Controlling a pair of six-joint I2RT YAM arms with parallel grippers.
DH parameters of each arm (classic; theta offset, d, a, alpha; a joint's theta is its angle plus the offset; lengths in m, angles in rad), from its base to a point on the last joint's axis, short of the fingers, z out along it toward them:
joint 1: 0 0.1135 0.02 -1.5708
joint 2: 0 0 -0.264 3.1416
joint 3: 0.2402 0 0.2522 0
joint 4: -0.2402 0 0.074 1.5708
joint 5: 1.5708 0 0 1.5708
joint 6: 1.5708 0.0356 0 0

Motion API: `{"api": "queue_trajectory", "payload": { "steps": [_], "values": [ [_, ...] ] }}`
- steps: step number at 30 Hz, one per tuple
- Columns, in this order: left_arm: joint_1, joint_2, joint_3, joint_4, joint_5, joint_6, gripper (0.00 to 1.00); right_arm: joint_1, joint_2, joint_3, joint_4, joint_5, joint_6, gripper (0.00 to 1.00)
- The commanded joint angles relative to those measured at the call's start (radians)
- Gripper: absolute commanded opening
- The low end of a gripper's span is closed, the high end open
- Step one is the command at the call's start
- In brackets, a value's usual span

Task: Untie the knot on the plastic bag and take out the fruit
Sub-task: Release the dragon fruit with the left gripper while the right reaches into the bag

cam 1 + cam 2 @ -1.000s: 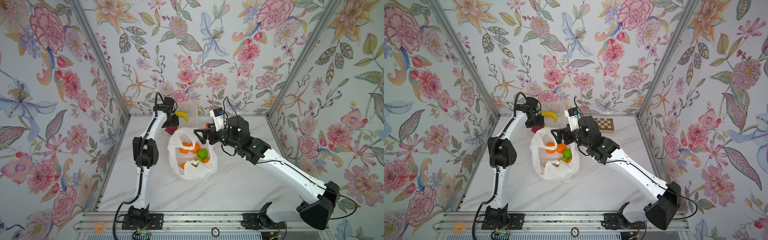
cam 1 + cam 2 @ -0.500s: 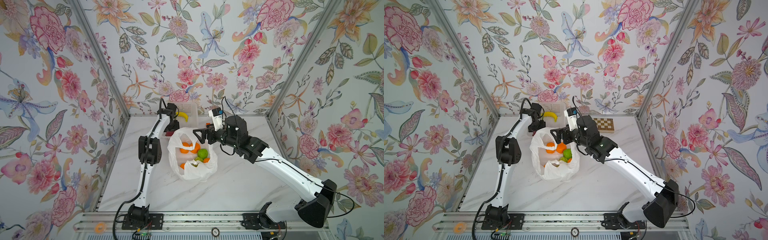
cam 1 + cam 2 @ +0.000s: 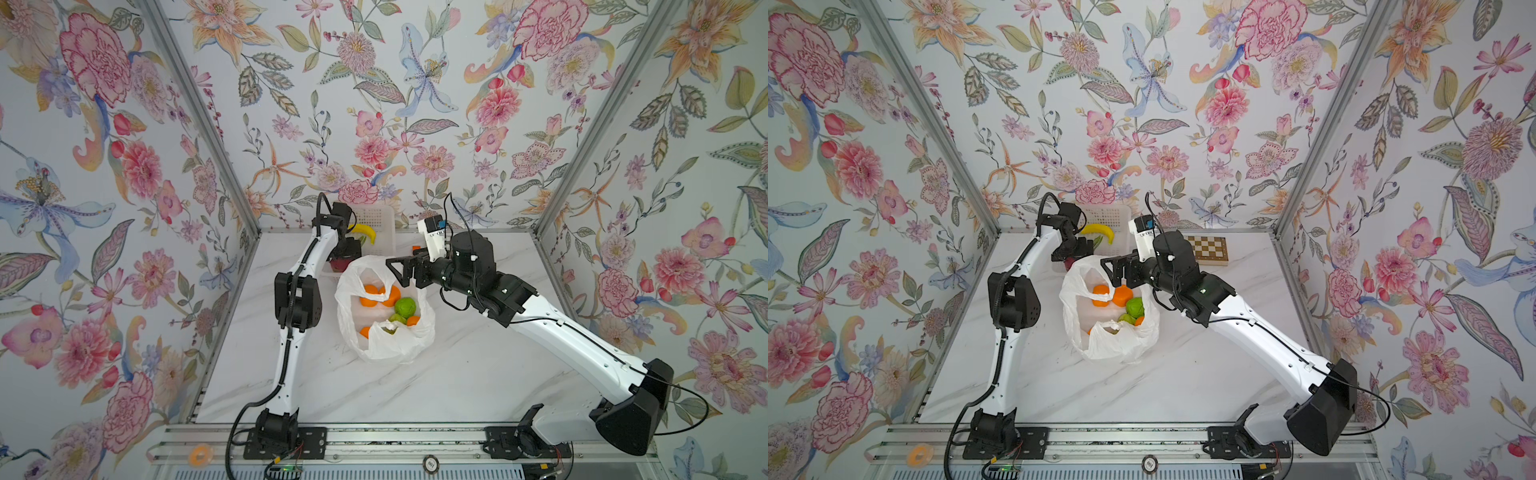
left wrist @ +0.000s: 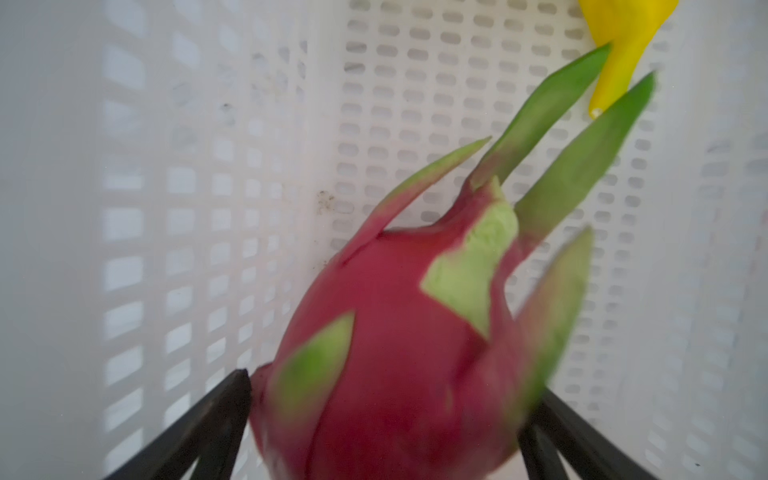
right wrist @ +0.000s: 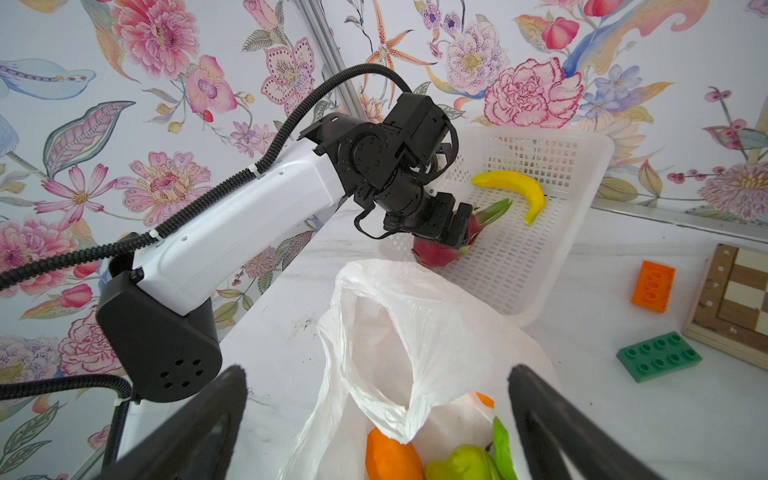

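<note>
My left gripper stands with jaws wide on either side of the dragon fruit, which lies in the basket. My right gripper hangs spread wide over the open bag on the table, with oranges and green fruit inside.

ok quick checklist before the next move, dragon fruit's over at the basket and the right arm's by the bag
1. Plastic bag mouth open: ok.
2. Dragon fruit inside the basket: ok.
3. Left gripper clear of the dragon fruit: cannot tell; its fingers flank the fruit closely and the fruit is blurred.
4. Right gripper open and empty above the bag: ok.
5. Bag emptied: not ok; oranges and a green fruit are inside.
</note>
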Motion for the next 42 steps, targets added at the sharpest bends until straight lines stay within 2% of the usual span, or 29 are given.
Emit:
{"api": "queue_trajectory", "payload": {
  "steps": [1,7,14,21,25,30,34,38,40,42],
  "values": [
    [0.014,-0.139,0.041,-0.025,0.014,0.007,0.99,0.013,-0.019,0.001,0.021,0.016,0.014,0.99],
    [0.016,-0.317,-0.005,0.014,0.176,-0.005,0.99,0.026,-0.036,-0.008,0.003,0.027,0.022,0.99],
    [0.018,-0.583,-0.166,0.093,0.368,0.006,0.99,0.045,-0.08,-0.056,-0.005,0.03,0.039,0.98],
    [0.018,-0.862,-0.513,0.189,0.586,0.064,0.99,0.061,-0.106,-0.088,-0.07,0.016,0.039,0.88],
    [0.017,-0.984,-0.697,0.18,0.592,0.146,0.99,0.076,-0.1,-0.11,-0.115,-0.01,0.045,0.83],
    [0.012,-0.994,-0.808,0.11,0.548,0.276,0.99,0.078,-0.063,-0.133,-0.146,-0.046,0.051,0.81],
    [0.004,-0.959,-0.861,0.103,0.634,0.351,0.99,0.081,-0.013,-0.141,-0.153,-0.074,0.051,0.81],
    [-0.008,-0.894,-0.862,0.108,0.656,0.371,0.99,0.094,0.042,-0.138,-0.167,-0.059,0.042,0.79],
    [-0.012,-0.878,-0.863,0.123,0.669,0.375,0.93,0.106,0.067,-0.147,-0.165,-0.027,0.026,0.79],
    [-0.013,-0.867,-0.868,0.151,0.656,0.349,0.84,0.124,0.101,-0.158,-0.169,0.009,-0.006,0.76]
  ]
}}
